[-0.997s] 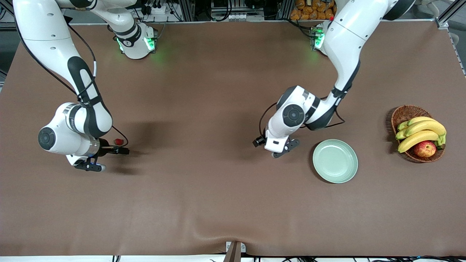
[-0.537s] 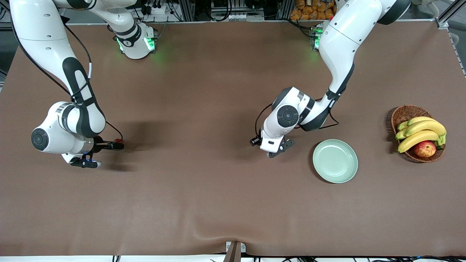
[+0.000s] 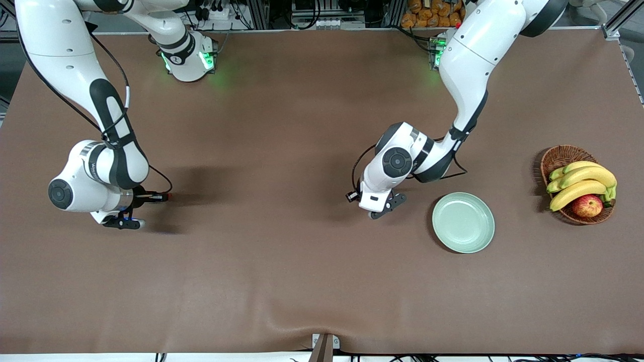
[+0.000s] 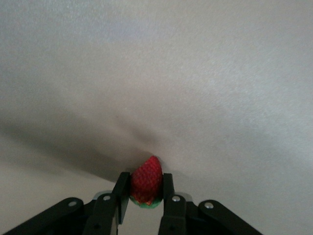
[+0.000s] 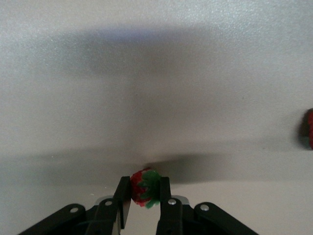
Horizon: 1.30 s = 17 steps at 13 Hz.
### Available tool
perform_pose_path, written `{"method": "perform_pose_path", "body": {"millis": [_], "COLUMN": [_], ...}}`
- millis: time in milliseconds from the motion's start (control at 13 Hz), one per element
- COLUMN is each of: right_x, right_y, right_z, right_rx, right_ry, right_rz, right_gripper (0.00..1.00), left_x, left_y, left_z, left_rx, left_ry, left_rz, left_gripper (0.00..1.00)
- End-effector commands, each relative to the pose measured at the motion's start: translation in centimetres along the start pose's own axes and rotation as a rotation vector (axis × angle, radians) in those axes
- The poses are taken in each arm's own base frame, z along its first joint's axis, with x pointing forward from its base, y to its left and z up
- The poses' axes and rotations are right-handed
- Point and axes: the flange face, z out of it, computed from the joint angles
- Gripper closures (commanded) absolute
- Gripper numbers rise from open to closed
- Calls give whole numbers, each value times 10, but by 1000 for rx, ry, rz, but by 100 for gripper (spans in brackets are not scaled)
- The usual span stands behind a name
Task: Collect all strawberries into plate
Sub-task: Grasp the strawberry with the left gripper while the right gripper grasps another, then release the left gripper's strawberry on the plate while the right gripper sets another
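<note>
In the left wrist view, a red strawberry with a green top sits pinched between the fingers of my left gripper, which is shut on it low at the brown table. From the front, the left gripper is beside the empty mint-green plate, toward the right arm's end. My right gripper is shut on a second strawberry low at the table near the right arm's end. A third strawberry lies on the table at the edge of the right wrist view.
A wicker basket holding bananas and an apple stands at the left arm's end of the table. A brown cloth covers the table, with a ridge near the front edge.
Both grippers have closed, each onto a strawberry. The left hand drifted slightly toward the right arm's end. The right hand shifted a little at its spot.
</note>
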Motion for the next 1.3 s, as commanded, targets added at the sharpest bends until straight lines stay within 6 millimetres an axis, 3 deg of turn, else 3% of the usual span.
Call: {"method": "perform_pose_path", "body": {"millis": [0,230,307,460,690,767,920,1073,1150,1227], "right_x": [-5,19,22,15,-21,-29,-42,-52,-57,-61], "right_y": [-8,-60,-88,-173,-326,-368,-433,-472,-486,-501], "right_z": [-4,-53,-66,-74,-50,-43,-24,-3,11,24], "right_rx": [-21,-17,-13,-2,27,40,113,325,403,452], "right_ry": [-3,93,110,106,109,140,201,184,173,172], "right_rz": [-30,-75,-54,39,211,252,316,453,500,523], "right_gripper": [100,100,100,100,100,100,100,100,100,100], "left_x": [21,75,92,128,184,199,218,230,239,242], "left_y": [2,-30,-45,-76,-131,-148,-170,-184,-193,-197], "left_z": [-26,-85,-103,-124,-133,-131,-123,-115,-113,-112], "left_rx": [-24,12,26,48,58,59,60,95,121,137], "left_ry": [31,38,35,24,0,-8,-24,-19,-8,-1], "left_rz": [-24,6,48,125,264,297,334,390,404,412], "left_gripper": [100,100,100,100,100,100,100,100,92,56]}}
